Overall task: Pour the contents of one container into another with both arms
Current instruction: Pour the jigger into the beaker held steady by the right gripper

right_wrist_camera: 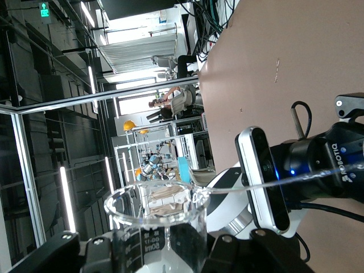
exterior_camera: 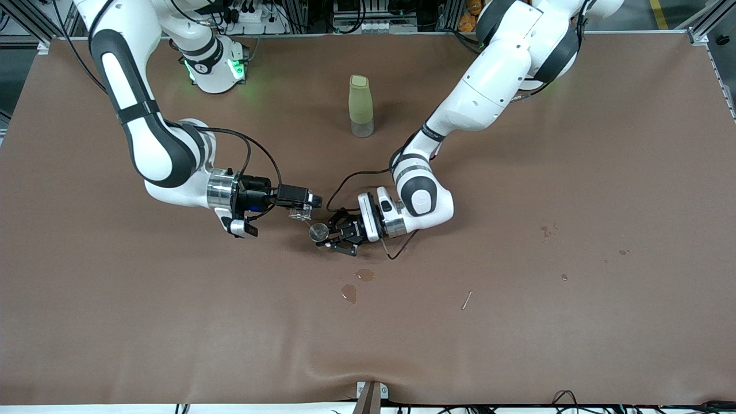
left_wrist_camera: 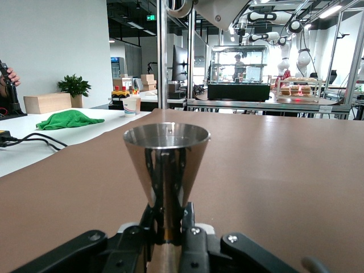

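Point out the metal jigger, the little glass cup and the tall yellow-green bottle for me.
metal jigger point(left_wrist_camera: 166, 165), left wrist view, on its cone wall.
glass cup point(right_wrist_camera: 162, 227), right wrist view, on its clear side wall.
yellow-green bottle point(exterior_camera: 360, 100), front view, on its pale body.

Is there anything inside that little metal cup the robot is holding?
From the left wrist view, only the jigger's rim and a strip of shiny inner wall show. Its bottom is hidden, so any liquid there can't be seen.

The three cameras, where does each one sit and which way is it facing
Front view: high across the table, facing both arms' bases; shows left gripper and right gripper.
Left wrist view: on the left wrist, looking past its fingers at the held jigger.
Right wrist view: on the right wrist, looking along the tipped glass cup.
Shared: jigger and cup also show from the front.
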{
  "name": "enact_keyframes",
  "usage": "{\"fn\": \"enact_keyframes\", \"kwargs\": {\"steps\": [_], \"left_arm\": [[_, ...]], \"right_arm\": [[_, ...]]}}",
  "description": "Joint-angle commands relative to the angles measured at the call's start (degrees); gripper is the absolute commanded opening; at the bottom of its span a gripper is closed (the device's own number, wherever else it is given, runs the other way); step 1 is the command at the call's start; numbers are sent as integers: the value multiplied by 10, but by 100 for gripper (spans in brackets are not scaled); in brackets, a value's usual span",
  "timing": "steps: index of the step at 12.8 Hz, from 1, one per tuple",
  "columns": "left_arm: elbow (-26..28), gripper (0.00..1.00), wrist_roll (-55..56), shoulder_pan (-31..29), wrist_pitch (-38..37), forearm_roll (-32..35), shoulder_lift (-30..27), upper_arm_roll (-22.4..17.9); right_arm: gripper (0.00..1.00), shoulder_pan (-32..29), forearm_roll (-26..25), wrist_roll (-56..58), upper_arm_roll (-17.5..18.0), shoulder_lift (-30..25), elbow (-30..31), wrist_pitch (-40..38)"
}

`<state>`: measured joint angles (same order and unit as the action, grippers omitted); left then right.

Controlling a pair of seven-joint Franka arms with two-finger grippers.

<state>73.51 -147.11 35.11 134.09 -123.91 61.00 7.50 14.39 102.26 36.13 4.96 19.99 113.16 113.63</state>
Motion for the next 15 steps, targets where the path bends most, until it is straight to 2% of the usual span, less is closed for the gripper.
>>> {"fn": "enact_keyframes", "kwargs": {"steps": [1, 10, 13, 15], "left_arm": [[1, 0, -9, 5, 2, -19, -5, -1], [1, 0, -9, 4, 2, -24, -5, 0], [1, 0, -10, 6, 2, -33, -5, -1], [1, 0, -9, 6, 2, -33, -4, -1]], "right_arm": [[0, -9, 13, -14, 7, -5, 3, -5], [0, -9, 44, -101, 7, -6, -2, -25], [0, -8, 53, -101, 7, -6, -1, -25], [0, -7, 46, -47, 7, -7, -1, -24]]}}
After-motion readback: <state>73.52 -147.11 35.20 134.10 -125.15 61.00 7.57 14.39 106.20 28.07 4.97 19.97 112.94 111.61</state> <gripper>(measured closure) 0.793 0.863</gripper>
